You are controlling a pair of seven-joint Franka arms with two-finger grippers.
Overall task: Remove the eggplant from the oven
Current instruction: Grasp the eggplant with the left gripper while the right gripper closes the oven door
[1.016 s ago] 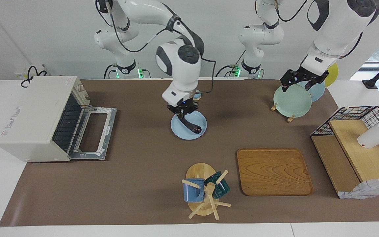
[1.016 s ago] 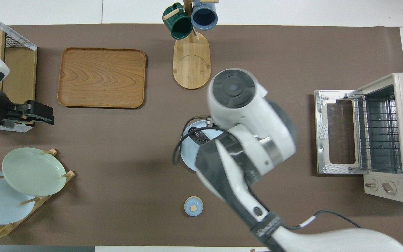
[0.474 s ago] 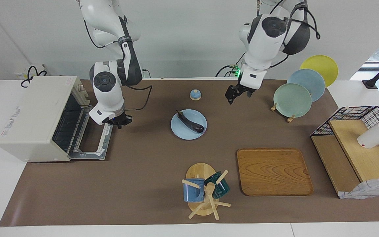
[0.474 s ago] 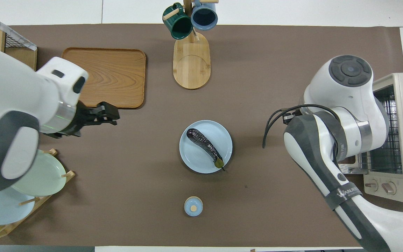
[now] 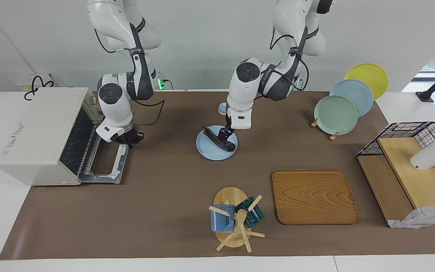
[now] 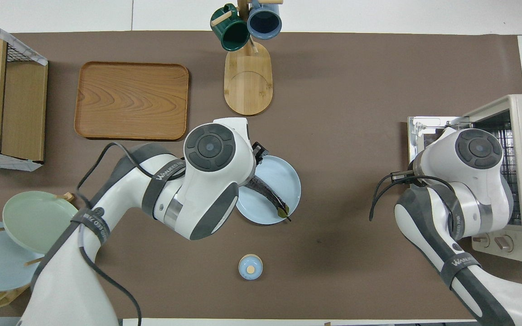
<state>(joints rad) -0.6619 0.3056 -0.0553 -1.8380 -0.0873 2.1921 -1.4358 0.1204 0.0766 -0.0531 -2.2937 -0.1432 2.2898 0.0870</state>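
The dark eggplant [image 5: 217,140] lies on a light blue plate [image 5: 207,150] in the middle of the table; it also shows in the overhead view [image 6: 268,195]. My left gripper [image 5: 225,133] is open above the eggplant. The cream-white oven [image 5: 36,132] stands at the right arm's end of the table, its door [image 5: 106,156] folded down flat and its rack bare. My right gripper [image 5: 128,138] is low at the door's outer edge, the corner nearer the robots. In the overhead view both grippers are hidden under their arms.
A small blue lid [image 5: 222,109] lies nearer the robots than the plate. A mug tree [image 5: 234,221] and a wooden tray [image 5: 313,196] stand farther out. A plate rack [image 5: 336,113] and a wire basket shelf [image 5: 410,151] stand at the left arm's end.
A second ago my right gripper was at the eggplant on the plate; it has moved to the oven door. My left arm has swung from the plate rack to above the eggplant.
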